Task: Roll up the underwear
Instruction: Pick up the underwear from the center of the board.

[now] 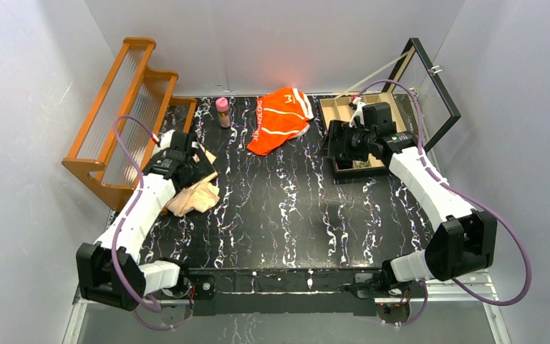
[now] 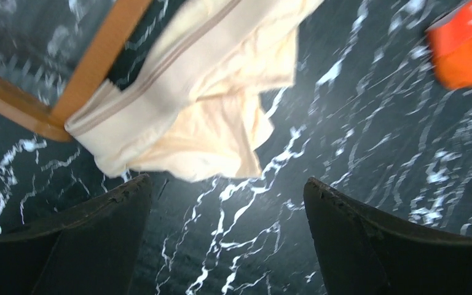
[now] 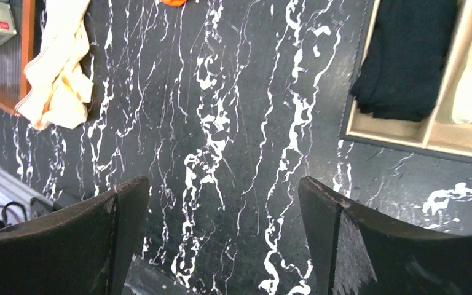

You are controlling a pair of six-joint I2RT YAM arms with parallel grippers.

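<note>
With left gripper [image 2: 226, 185] and right gripper [image 3: 221, 184] both spread empty, the crumpled beige underwear [image 2: 184, 110] at nine o'clock could snag on the wooden rack [image 2: 101, 52] it overlaps.

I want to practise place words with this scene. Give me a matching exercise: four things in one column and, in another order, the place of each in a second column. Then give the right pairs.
Things
1. beige underwear
2. orange underwear
3. bottle
4. dark cloth

Places
A. in a compartment of the box on the right
B. lying at the back middle of the table
C. on the left side, against the rack
D. standing upright at the back, left of the middle

Pairs: 1-C, 2-B, 3-D, 4-A
</note>
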